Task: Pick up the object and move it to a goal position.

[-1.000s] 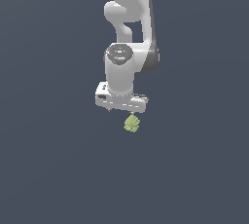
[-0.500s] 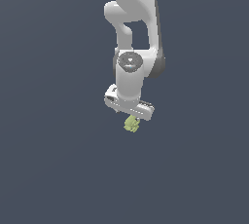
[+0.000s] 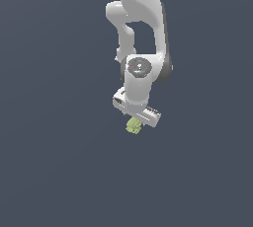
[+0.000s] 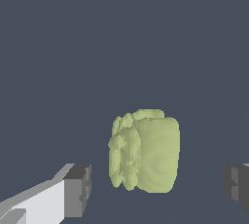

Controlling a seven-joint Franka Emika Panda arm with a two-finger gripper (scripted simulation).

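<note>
Small yellow-green, lumpy object (image 4: 145, 151) resting on the plain dark grey floor (image 3: 59, 171), directly below the white gripper (image 3: 134, 121) and partly hidden by it in the exterior view, with most of it showing under the hand. Seen through the wrist camera between the two dark fingertips (image 4: 78, 190), clear grey gaps on either side, touched by neither. Jaws spread wide around the object, nothing pinched. Hand slightly tilted in the exterior view, lower toward that view's right. Above it, round wrist joint (image 3: 140, 67) and white arm (image 3: 141, 9) rising out of the top of the exterior view.
</note>
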